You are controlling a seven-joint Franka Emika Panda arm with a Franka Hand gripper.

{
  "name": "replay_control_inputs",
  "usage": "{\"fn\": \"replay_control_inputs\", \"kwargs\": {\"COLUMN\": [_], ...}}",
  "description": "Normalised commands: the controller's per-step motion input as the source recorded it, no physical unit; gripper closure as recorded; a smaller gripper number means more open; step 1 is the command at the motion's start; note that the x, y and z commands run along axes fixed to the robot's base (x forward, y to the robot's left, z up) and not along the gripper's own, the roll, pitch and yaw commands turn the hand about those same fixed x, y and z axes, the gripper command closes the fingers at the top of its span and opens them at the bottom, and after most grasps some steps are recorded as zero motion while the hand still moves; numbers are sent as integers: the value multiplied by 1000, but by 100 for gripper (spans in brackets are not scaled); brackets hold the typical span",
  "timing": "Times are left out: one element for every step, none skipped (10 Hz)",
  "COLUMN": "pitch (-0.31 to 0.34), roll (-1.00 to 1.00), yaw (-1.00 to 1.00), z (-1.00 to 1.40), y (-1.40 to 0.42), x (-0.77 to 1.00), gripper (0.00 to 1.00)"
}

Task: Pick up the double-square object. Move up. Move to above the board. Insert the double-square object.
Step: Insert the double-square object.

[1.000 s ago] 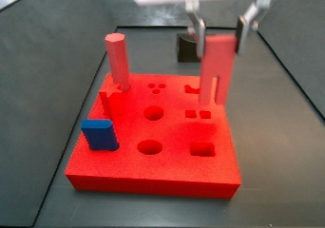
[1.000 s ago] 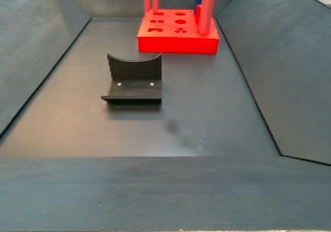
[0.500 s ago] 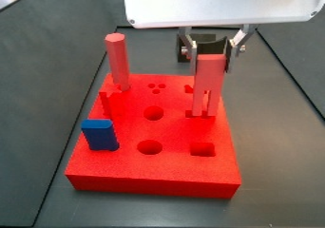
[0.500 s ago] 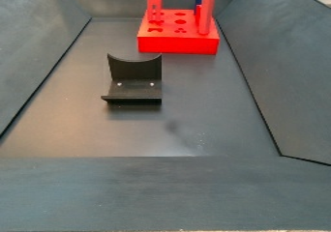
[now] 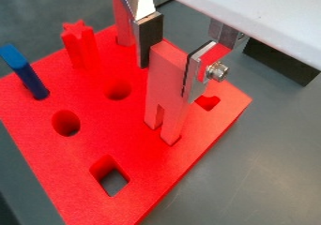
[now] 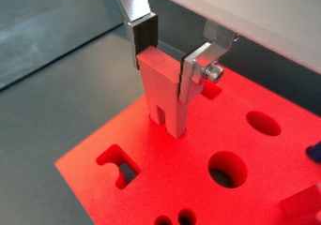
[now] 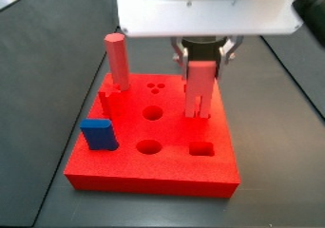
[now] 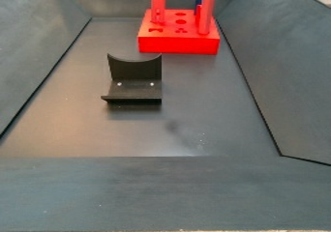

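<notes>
The end effector [image 5: 174, 52] pinches the double-square object [image 5: 164, 93] upright between its plates; in a side view [image 7: 200, 87], at frame centre, the legs meet the board [image 7: 172, 165]. The fixture [image 8: 132, 79] stands well apart on the worktop [image 8: 155, 130].

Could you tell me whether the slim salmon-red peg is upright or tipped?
Upright: the slim salmon-red peg stands vertical between the gripper fingers, legs on the bright-red board.
</notes>
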Motion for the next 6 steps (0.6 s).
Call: {"fn": "replay_control_inputs", "kwargs": {"pitch": [-26,-1,0,0,0,0], "roll": [131,56,131,187,204,0], "yaw": [0,0,0,0,0,0], "z": [-369,-71,-323,-489,-546,0], "y": [0,-46,-26,-11,-29,0], "x": [0,0,0,0,0,0], "gripper": [100,100,100,100,100,100]}}
